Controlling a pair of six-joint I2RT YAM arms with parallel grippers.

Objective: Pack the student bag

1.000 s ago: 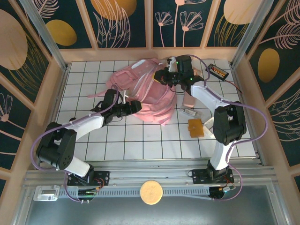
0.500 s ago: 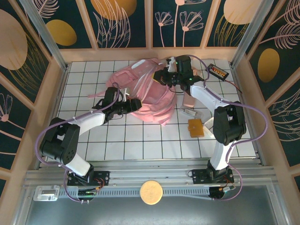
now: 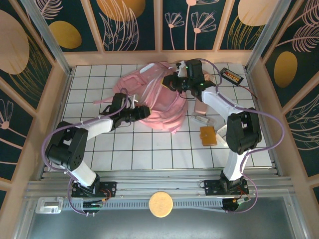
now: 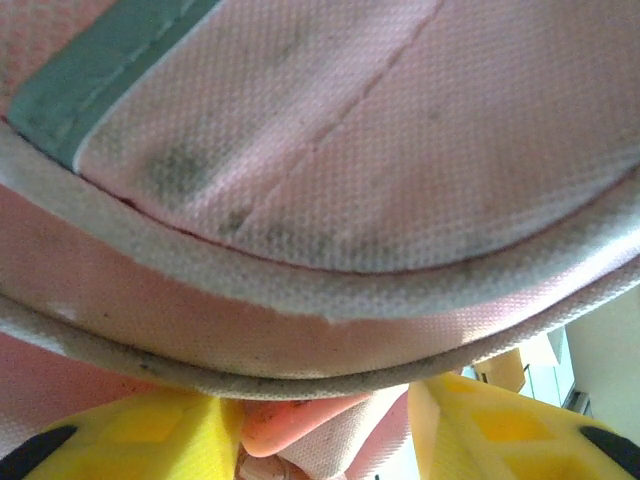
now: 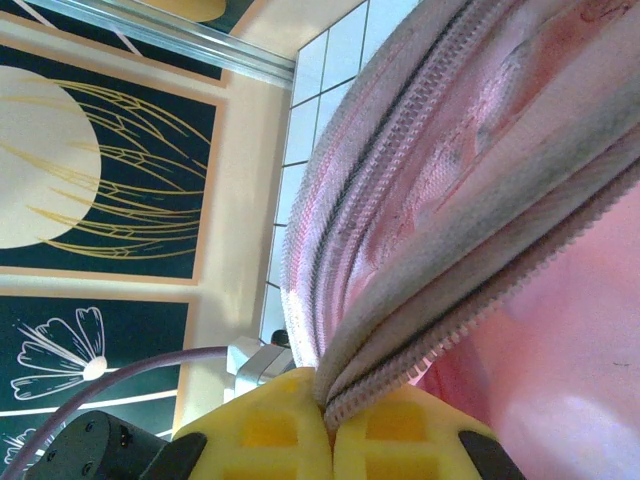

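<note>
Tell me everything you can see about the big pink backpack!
The student bag is a big pale-pink backpack of woven cloth. It lies crumpled on the white tiled table, toward the back. It has light trim, rows of zipper teeth and a few grey smudges. The right gripper pinches its zipper edge tight between yellow fingers. The left gripper is at its near edge, fingers apart with a fold of pink cloth between them.

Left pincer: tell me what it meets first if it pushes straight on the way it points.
The student bag: its piped pink fabric edge lies right ahead of the left pincer, likely almost touching, though depth is unclear.
</note>
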